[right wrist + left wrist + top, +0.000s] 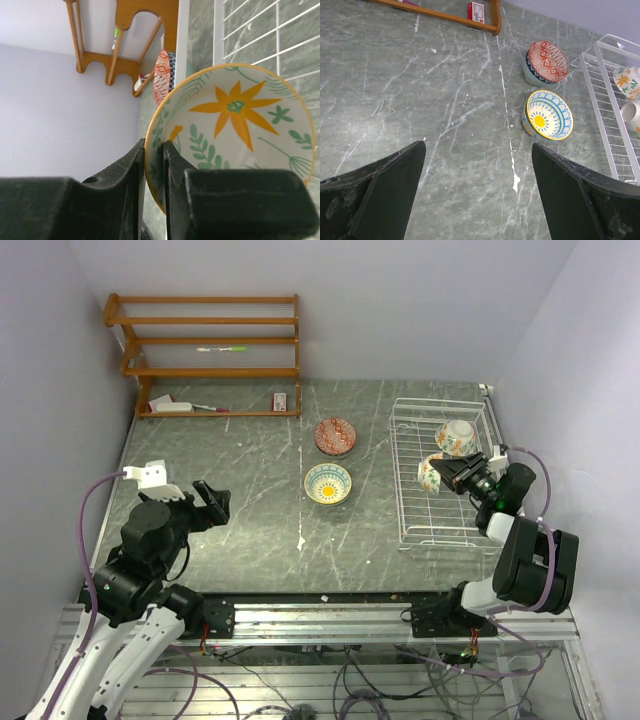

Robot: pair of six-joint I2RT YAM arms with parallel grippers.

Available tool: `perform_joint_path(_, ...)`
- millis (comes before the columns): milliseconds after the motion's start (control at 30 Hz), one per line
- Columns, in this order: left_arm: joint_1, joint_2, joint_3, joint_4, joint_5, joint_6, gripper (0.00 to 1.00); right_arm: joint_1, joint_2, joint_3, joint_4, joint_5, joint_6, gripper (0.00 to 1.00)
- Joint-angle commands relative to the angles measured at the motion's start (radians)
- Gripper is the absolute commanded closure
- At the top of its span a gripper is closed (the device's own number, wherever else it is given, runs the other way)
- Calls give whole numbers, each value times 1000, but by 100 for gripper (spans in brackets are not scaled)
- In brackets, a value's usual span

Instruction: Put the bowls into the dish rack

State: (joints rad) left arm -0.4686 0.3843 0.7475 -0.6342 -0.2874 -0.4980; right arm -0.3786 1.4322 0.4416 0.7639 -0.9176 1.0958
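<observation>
**A:** From above first. What is the right gripper (452, 472) doing?

**B:** It is inside the dish rack (401, 502), clamped on a floral bowl (430, 473) that stands on edge by the rack's left side. I cannot tell whether the bowl touches the wires. A second bowl (456, 437) lies in the rack just behind it.

**A:** And the left gripper (215, 502)?

**B:** It is at the table's left side, well apart from the red bowl (335, 436) and the teal-yellow bowl (328, 483), which sit on the table between it and the rack.

**A:** What does the left wrist view show?

**B:** The jaws are spread wide with nothing between the fingers (395, 185), only bare table. Both loose bowls are ahead and to the right, upright, close together but not touching.

**A:** And the right wrist view?

**B:** The fingers (125, 170) are nearly together, pinching the floral bowl's rim, one inside and one outside. The orange flower faces the camera. The rack wires are behind it, and the red bowl and the wooden shelf (145, 20) are beyond.
</observation>
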Motion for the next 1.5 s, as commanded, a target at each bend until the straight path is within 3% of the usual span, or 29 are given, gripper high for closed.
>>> perform_joint_path(0, -7, -9, 29, 0, -16, -4, 2, 10, -51, -15, 25, -24, 97, 86)
perform_joint_path(133, -7, -10, 29, 0, -18, -4, 2, 38, -47, -2, 121, -13, 179, 89)
perform_joint_path(367, -6, -8, 30, -2, -19, -5, 2, 84, 97, 2, 343, 27, 316, 91)
perform_joint_path(533, -6, -9, 30, -4, -24, -6, 2, 92, 157, 10, 357, 58, 314, 92)
perform_joint_path(800, -7, -9, 30, -2, -20, -5, 2, 88, 144, -21, 103, 130, 170, 83)
perform_joint_path(1133, -7, -15, 29, -1, -16, -4, 2, 76, 110, -49, -43, 207, 80, 73)
perform_joint_path(1467, -7, -22, 29, 0, -17, -4, 2, 76, -95, 50, -374, 361, -101, 59)
